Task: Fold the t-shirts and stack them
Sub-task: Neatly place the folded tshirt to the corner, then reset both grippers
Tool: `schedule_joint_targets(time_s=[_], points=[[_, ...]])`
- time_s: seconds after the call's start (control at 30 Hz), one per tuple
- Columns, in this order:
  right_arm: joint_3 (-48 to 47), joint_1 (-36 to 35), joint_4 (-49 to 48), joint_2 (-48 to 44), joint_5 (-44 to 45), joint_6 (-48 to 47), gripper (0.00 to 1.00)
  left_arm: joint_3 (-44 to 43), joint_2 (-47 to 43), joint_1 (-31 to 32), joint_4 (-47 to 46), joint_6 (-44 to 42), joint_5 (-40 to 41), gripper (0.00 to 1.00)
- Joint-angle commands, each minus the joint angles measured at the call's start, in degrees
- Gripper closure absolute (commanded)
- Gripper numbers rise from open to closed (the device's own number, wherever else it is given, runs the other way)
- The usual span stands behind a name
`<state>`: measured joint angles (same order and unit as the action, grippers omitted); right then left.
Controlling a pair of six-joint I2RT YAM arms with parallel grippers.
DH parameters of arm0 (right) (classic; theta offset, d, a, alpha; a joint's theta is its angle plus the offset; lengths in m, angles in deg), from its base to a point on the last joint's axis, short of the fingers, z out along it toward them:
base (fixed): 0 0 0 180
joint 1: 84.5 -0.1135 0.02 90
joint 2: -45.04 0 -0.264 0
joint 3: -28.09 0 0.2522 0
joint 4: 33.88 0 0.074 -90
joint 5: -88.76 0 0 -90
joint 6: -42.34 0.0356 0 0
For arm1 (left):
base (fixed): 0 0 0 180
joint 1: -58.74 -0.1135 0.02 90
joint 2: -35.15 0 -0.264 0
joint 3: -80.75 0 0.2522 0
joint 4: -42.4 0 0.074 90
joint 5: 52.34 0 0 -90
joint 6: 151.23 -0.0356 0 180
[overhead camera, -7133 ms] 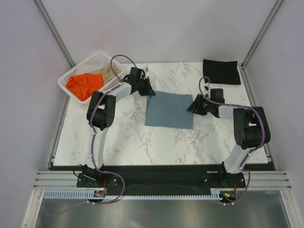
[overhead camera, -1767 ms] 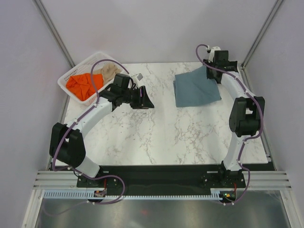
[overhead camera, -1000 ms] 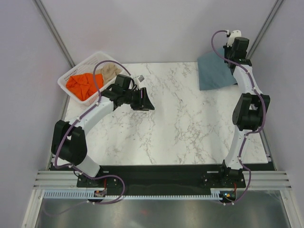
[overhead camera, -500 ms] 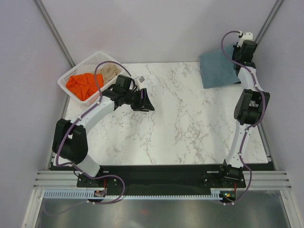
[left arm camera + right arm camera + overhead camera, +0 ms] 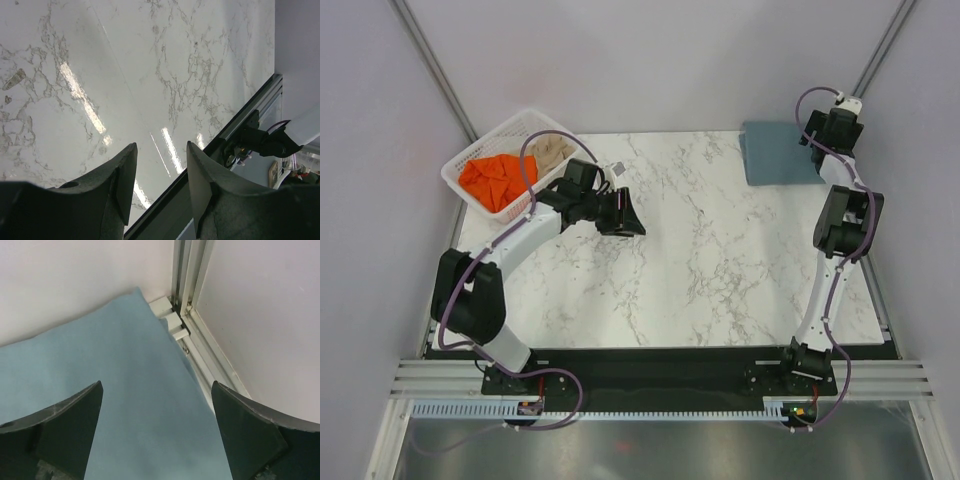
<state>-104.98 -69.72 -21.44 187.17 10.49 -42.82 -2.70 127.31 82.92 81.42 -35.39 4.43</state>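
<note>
While the blue shirt (image 5: 778,152) lies folded flat in the far right corner of the surface (image 5: 700,260), the right gripper (image 5: 820,138) hangs over its right-hand edge, close to the corner post of the frame. In the right wrist view that gripper (image 5: 156,390) is released, its two fingers (image 5: 55,430) spread wide with only smooth blue cloth (image 5: 115,405) showing between them; whether the tips touch the cloth I cannot tell. The shirt's corner reaches up to the white frame brackets (image 5: 170,315) at the wall.

The left gripper (image 5: 625,212) sits above bare marble, left of the middle of the surface and well apart from the blue shirt. In the left wrist view it (image 5: 160,165) is released too, with a modest gap between the fingers (image 5: 122,175) and nothing in it, only the veined marble below.

The basket (image 5: 460,160) stands at the far left corner, just beyond the left arm. Inside it, the orange shirt (image 5: 495,180) lies crumpled at the near end and the beige shirt (image 5: 552,152) is bunched at the far end, the two touching.
</note>
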Motion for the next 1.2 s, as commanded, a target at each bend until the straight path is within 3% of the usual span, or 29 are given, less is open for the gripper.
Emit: schedule_joint_targets(time_s=[0.0,0.1,0.27,0.53,0.57,0.73,0.97,1.17], points=[[5.98,-0.37,-3.34,-12.89,0.31,4.03,0.02,-0.36,-2.95,-0.19,0.06,-2.47,-1.57,0.48],[10.48,-0.28,-0.36,-21.50,0.49,5.17,0.02,-0.97,-4.53,-0.10,-0.03,-2.55,-2.18,0.48],[15.59,-0.46,17.00,-34.79,-3.19,12.53,0.02,-4.66,-7.95,-0.01,-0.47,-3.26,-3.33,0.48],[32.96,-1.95,37.16,-60.10,-20.41,21.00,0.02,-6.95,-18.58,0.60,-4.69,-2.73,-2.80,0.43],[34.56,-1.95,37.62,-62.47,-22.25,21.52,0.02,-6.86,-19.64,0.60,-4.78,-2.56,-2.19,0.41],[45.09,-2.48,39.38,-78.64,-33.24,22.32,0.02,-3.88,-25.35,0.60,-4.87,-2.91,-2.01,0.00],[58.29,-3.18,42.45,-96.92,-34.58,23.54,0.02,1.57,-31.85,0.60,-4.95,0.08,-0.08,0.00],[63.67,-3.18,43.86,-100.29,-35.54,24.26,0.02,5.17,-36.87,0.60,-4.95,0.52,-0.95,0.00]])
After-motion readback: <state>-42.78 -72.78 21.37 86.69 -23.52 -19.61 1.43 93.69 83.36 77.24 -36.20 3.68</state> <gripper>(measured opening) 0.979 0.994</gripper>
